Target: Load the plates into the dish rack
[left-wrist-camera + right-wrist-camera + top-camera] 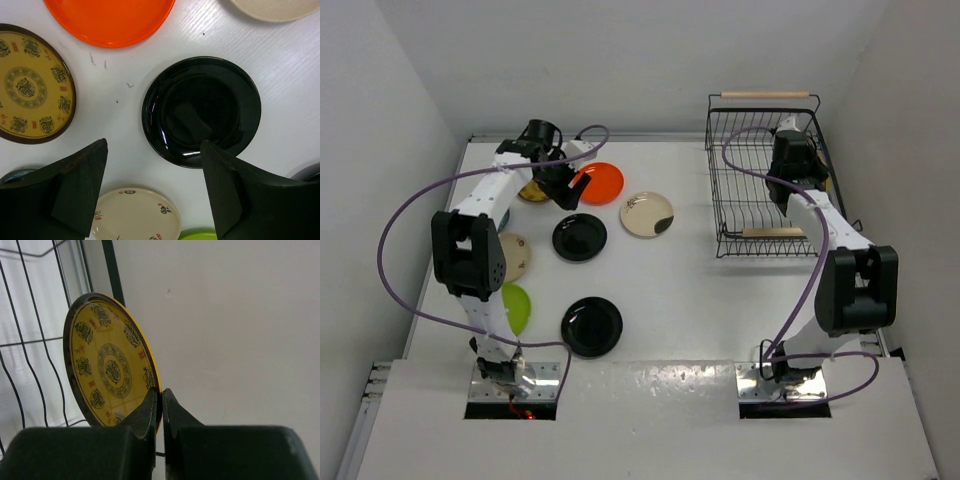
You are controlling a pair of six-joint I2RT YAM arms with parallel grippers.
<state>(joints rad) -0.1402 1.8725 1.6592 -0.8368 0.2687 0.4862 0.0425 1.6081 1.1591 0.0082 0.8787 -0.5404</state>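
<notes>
Brown-gold plate (pixel 112 365) is held upright at dish rack (pixel 765 95), rim pinched by right gripper (pixel 161 402). With so thin a grip, it could be twisted loose if a wire is clipped. Left gripper (pixel 154 147) is spread over black plate (pixel 200 110).

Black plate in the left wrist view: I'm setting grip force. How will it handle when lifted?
The black plate looks rigid, so probably won't flex. Its glossy reflections suggest slipperiness. Lying flat on the table, its rim may resist pinching.
</notes>
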